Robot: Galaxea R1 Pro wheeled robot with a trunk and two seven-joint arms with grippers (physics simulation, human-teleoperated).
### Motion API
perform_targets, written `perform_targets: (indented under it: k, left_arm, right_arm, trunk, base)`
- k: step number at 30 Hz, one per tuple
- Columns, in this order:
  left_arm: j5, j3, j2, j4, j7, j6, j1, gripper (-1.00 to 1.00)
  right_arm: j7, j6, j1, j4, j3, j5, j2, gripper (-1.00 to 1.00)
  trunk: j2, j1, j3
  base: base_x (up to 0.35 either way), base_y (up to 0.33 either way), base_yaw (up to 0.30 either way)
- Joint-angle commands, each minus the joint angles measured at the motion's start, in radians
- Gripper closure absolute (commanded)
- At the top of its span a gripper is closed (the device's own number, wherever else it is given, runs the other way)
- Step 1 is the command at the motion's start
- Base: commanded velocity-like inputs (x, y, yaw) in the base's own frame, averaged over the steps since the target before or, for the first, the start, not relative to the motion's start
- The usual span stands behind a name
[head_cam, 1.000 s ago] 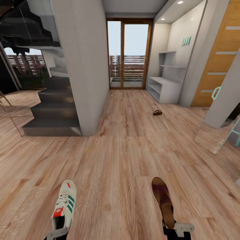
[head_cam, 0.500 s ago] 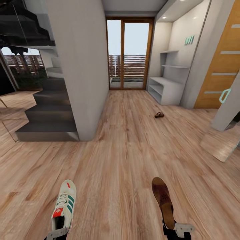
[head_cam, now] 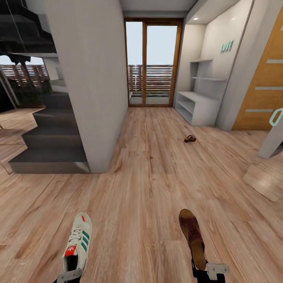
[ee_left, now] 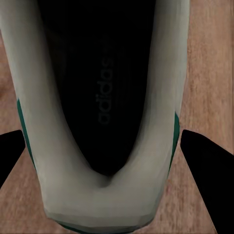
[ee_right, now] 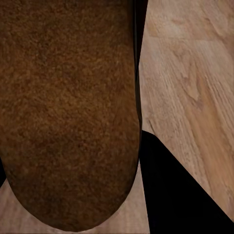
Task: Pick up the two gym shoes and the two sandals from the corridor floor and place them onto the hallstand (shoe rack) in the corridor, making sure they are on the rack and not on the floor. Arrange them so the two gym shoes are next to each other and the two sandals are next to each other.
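Head view puts the left gripper (head_cam: 70, 277) clamped on the heel of a gym shoe (head_cam: 78, 245), and the right gripper (head_cam: 208, 271) gripping the heel of a sandal (head_cam: 192, 237), both carried toe-forward above the corridor floor (head_cam: 141, 188). Held only by their heels, either could likely droop or slip out if the base jolts. A second sandal (head_cam: 190, 138) lies far ahead on the wood planks, near the grey hallstand (head_cam: 198, 106) at far right. Dark stairs (head_cam: 51, 141) rise at left beside a wall; a glass door (head_cam: 151, 63) closes the far end.
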State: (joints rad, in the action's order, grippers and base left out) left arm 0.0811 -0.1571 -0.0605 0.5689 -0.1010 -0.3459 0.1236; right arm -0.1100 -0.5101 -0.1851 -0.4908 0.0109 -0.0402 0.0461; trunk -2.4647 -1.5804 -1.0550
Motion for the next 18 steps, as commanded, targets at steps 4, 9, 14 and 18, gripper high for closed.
perform_targets:
  k: [4,9,14,18]
  left_arm:
    - [0.0,0.006,0.001,-0.007,-0.01,-0.002,0.001,1.0]
    - [-0.002,0.008,-0.001,-0.009,-0.009,-0.002,0.001,1.0]
    - [-0.003,0.008,-0.002,-0.01,-0.008,-0.002,0.001,1.0]
    - [-0.003,0.008,-0.002,-0.01,-0.008,-0.002,0.001,1.0]
  right_arm:
    - [-0.002,-0.003,-0.001,-0.001,0.001,-0.001,0.0,1.0]
    - [-0.002,-0.003,-0.001,-0.001,0.001,-0.001,0.0,1.0]
    - [-0.002,-0.002,-0.001,0.0,0.001,-0.001,0.0,1.0]
    - [-0.003,-0.002,-0.001,0.0,0.001,-0.001,0.0,1.0]
  trunk:
    - [0.0,0.0,-0.001]
    - [0.0,0.0,-0.001]
    - [0.0,0.0,-0.001]
    - [0.0,0.0,-0.001]
  base:
    - [0.34,0.0,0.0]
    - [0.34,0.0,0.0]
    - [0.34,0.0,0.0]
    - [0.34,0.0,-0.004]
